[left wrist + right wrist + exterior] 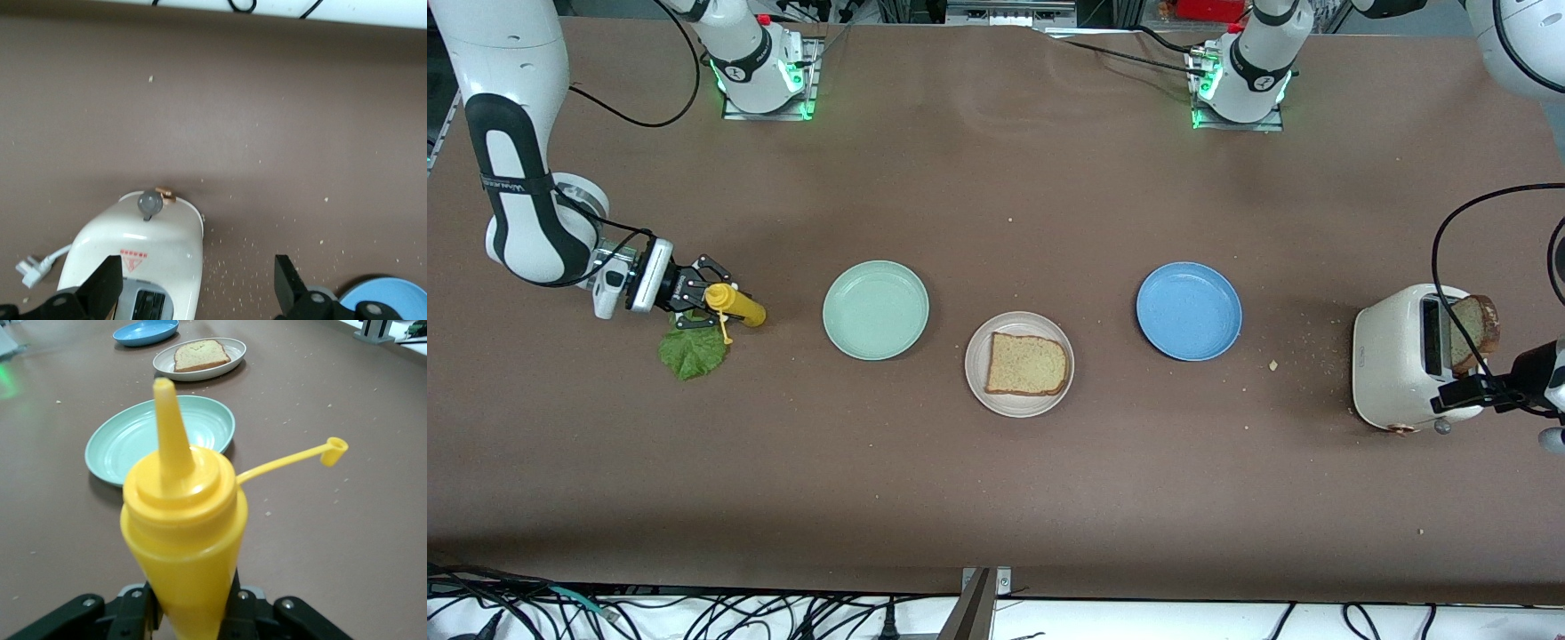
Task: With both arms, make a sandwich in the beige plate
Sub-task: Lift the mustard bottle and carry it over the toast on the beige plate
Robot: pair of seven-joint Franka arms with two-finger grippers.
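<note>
While the right gripper clasped a yellow bottle at the frame's middle left, above a lettuce leaf, one bread slice lay on the beige plate at centre. At the right edge, the left gripper hung wide over the toaster.

Beige plate, yellow bottle

The front camera hangs high, facing my two bases and looking down on the whole bench. My left wrist camera looks straight down, close over the toaster. My right wrist camera sits low, close against the yellow bottle, looking toward the beige plate, which the front view shares.
</note>
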